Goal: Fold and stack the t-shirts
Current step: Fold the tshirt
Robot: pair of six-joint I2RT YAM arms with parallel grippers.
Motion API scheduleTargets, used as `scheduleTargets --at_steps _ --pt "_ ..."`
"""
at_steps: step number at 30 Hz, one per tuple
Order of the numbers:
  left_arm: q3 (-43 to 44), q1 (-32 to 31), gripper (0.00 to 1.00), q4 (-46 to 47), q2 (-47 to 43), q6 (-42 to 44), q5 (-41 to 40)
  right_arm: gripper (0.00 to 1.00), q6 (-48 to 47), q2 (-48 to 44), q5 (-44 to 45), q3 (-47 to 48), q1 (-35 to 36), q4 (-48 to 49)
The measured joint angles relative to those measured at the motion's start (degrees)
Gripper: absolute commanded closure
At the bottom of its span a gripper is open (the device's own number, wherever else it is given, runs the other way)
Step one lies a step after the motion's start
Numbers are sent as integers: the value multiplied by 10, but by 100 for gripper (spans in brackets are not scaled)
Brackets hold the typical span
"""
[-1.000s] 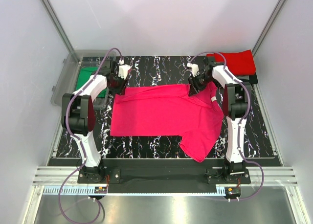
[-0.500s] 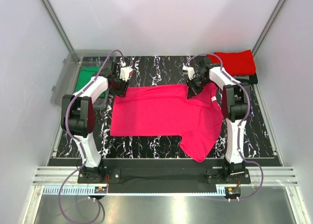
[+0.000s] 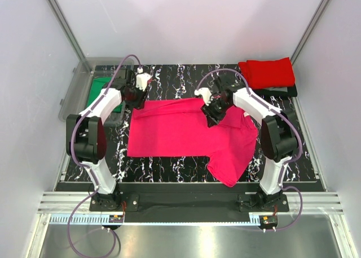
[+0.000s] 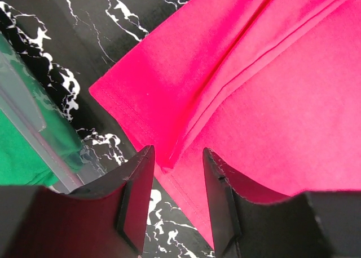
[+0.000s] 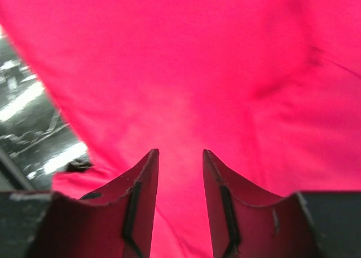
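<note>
The magenta-pink cloth t-shirt (image 3: 180, 134) lies under both jaws, its long axis running between them. The left gripper (image 4: 177, 154), jaws open, straddles a corner crease. The right gripper (image 5: 180, 154) is open too.

Open bench (image 3: 177, 80) runs along the far edge between the two arms, and a narrower strip lies bare in front of the pink shirt (image 3: 169, 137), which covers the middle. On the left, the clear bin (image 3: 67, 103), a green shirt (image 3: 100, 92) inside it, walls off that side just beside the left end effector (image 3: 137, 96). A folded red shirt (image 3: 271, 72) fills the far right corner. The right arm (image 3: 254, 103) bends across the pink shirt's right side, the right end effector (image 3: 210, 114) low over the cloth. Enclosure walls (image 3: 34, 72) hem in both sides and the back.
</note>
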Motion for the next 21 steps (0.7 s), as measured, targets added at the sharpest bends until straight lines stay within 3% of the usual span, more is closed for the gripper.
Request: scheduleTargets --at_steps 4,11,21 --pt "19 0 56 -22 12 0 3 57 15 13 14 21 -59 10" --pt "123 -1 59 -52 124 0 -4 56 39 117 30 162 -180 47" --pt "147 -2 63 -99 199 17 -41 56 42 202 43 206 -211 58"
